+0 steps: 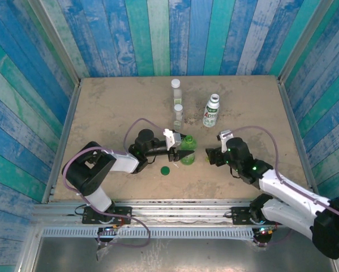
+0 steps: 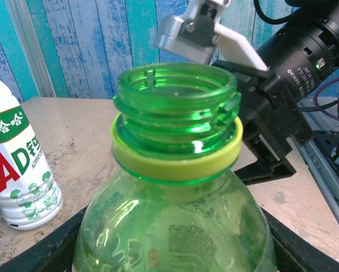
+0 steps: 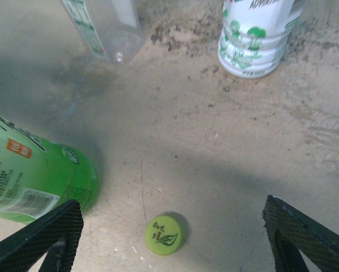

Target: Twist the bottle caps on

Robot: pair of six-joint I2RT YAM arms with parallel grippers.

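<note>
Up close, the green bottle (image 2: 175, 170) stands uncapped on the table (image 1: 112, 113), its threaded neck open above a yellow-green ring. The left tool (image 1: 177, 153) flanks its body. Its dark fingers (image 2: 39, 249) are cut off at the lower corners of the left wrist view, but they grip the bottle.

The right tool (image 3: 170, 208) is spread wide, low over the yellow-green cap (image 3: 164, 234), which lies flat between its fingers, clear of both. A dark green cap (image 1: 165, 170) lies just to the left of the green bottle.

Farther back stand the white bottle (image 3: 260, 34) and two clear bottles (image 1: 178, 115). The clear bottles have white caps on in the top view.
</note>
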